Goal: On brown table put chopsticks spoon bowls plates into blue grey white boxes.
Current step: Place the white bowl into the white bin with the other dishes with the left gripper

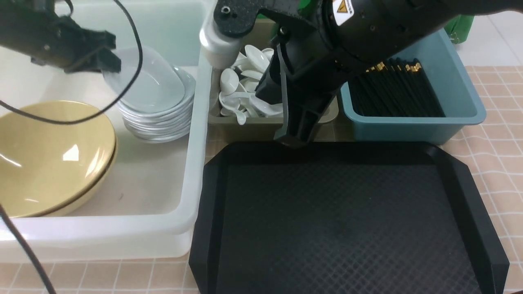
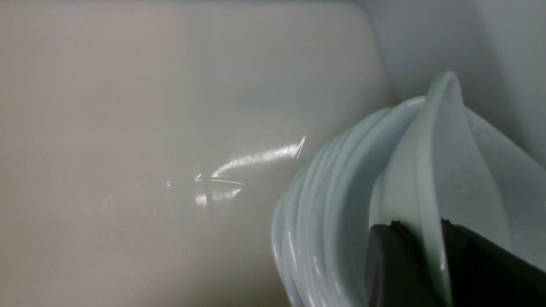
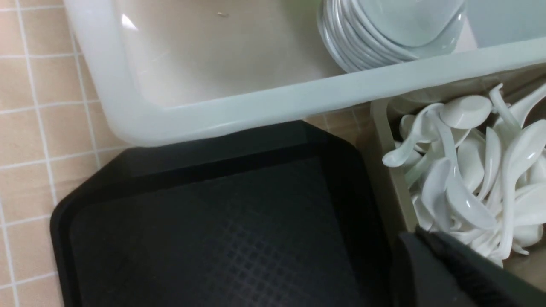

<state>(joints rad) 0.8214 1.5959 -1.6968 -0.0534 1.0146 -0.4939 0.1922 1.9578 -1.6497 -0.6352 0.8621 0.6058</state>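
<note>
Over at the left, inside the large milky white plastic box (image 1: 192,163), the left gripper (image 1: 111,55) is opening around the rim of a small glossy white plate (image 1: 143,81). The left wrist view shows one black finger (image 2: 396,264) on each face of that rim. The plate is tilted and sits over a stack of matching white plates (image 1: 159,122) by the box's right wall; whether its lower edge touches the stack I cannot tell. Nearer in the same box lie wide mustard yellow bowls (image 1: 49,155), nested.

Just beside the white box stands the smaller olive-grey plastic box (image 1: 245,130), holding a heap of glossy white soup spoons (image 1: 241,90). To its right is the teal-blue plastic box (image 1: 453,81) with black chopsticks (image 1: 392,94), their gold-banded ends at the far side.

The right gripper (image 1: 296,136) points down at the near edge of the grey box, above the far rim of the flat black textured tray (image 1: 339,220). Its claw is shut or nearly so. Everything rests on the pinkish-tan checked table (image 1: 494,147).
</note>
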